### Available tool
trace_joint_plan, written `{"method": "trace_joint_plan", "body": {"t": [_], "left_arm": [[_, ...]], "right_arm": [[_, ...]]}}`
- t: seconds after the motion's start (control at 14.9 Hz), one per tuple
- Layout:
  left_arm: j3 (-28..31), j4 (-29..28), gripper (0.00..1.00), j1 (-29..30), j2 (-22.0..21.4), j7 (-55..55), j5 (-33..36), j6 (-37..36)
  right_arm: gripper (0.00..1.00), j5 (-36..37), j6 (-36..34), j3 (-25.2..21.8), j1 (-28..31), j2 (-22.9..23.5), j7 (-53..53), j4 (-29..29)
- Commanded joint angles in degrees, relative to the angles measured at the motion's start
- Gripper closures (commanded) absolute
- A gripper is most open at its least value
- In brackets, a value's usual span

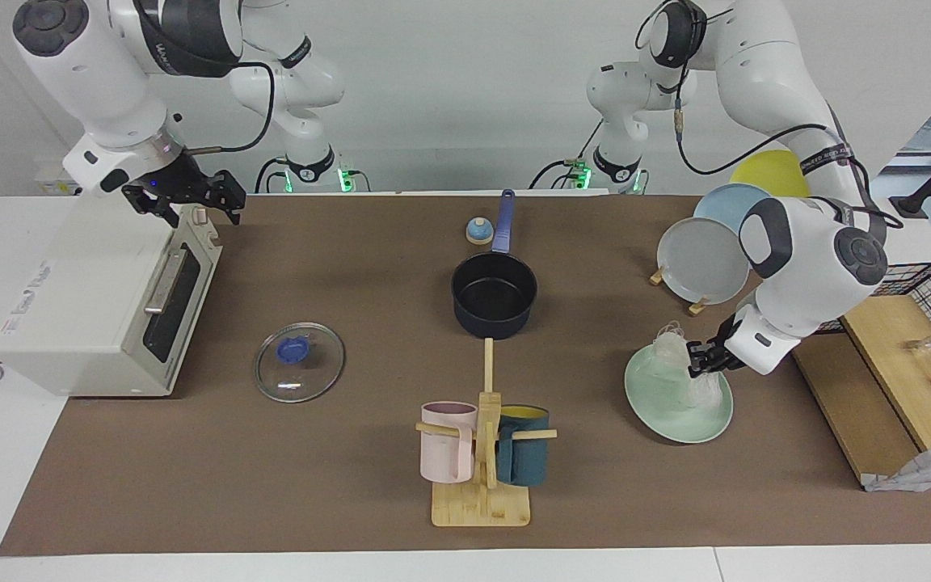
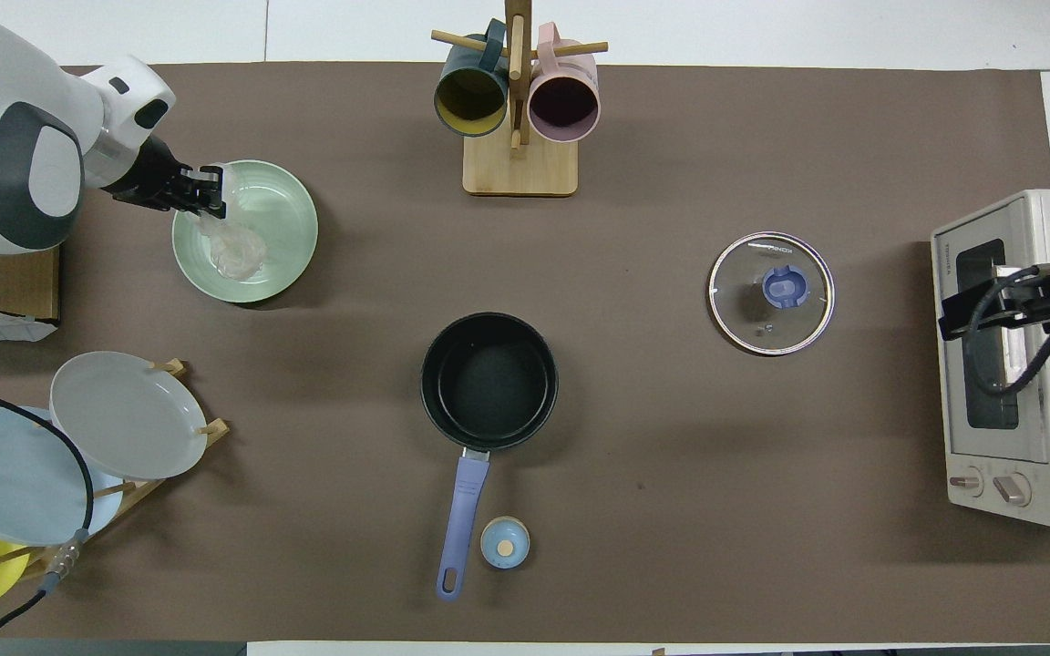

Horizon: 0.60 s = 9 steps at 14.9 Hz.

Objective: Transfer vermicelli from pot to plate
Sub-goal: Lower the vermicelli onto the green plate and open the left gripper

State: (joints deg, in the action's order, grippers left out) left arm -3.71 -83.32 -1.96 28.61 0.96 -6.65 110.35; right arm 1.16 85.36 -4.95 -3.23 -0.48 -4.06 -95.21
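Observation:
The vermicelli (image 1: 674, 353) lies as a whitish clump on the mint-green plate (image 1: 676, 420), toward the left arm's end of the table; in the overhead view the vermicelli (image 2: 235, 251) lies on the plate (image 2: 283, 214). My left gripper (image 1: 696, 360) hangs low over the plate's rim, nearly closed, with loose strands trailing from the clump up to its fingertips; it shows in the overhead view too (image 2: 211, 193). The navy pot (image 1: 494, 293) stands mid-table with a bare black inside, its blue handle toward the robots. My right gripper (image 1: 187, 200) waits open above the toaster oven.
A glass lid (image 1: 299, 361) lies between the pot and the toaster oven (image 1: 102, 299). A mug tree (image 1: 483, 453) with a pink mug and a teal mug stands farther from the robots than the pot. A plate rack (image 1: 704, 259) holds grey, light blue and yellow plates. A small blue knob (image 1: 478, 231) lies by the pot handle.

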Motion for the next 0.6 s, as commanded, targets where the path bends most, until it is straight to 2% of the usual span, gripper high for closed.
{"method": "trace_joint_plan", "body": {"t": [0.0, 0.27, 0.47, 0.54], "left_arm": [[-0.34, 0.62, 1.0, -0.14, 1.27, 0.62, 1.29, 3.28], [-0.34, -2.54, 1.0, -0.06, 2.16, 3.68, 1.38, 8.64], [-0.34, -3.6, 0.98, -0.23, 1.98, 4.31, 1.38, 9.45], [-0.25, -3.52, 0.01, -0.32, 1.89, 4.22, 1.29, 9.27]], "right_arm": [[0.0, 0.08, -3.09, 0.74, 0.94, 1.37, 0.11, 3.89], [0.0, -0.36, -2.57, 0.56, 2.17, 0.57, 0.02, 3.45], [0.0, -0.36, -2.39, 0.64, 1.82, 0.13, 0.28, 3.63], [0.0, -0.36, -2.48, 0.73, 1.73, -0.13, 0.2, 3.54]]}}
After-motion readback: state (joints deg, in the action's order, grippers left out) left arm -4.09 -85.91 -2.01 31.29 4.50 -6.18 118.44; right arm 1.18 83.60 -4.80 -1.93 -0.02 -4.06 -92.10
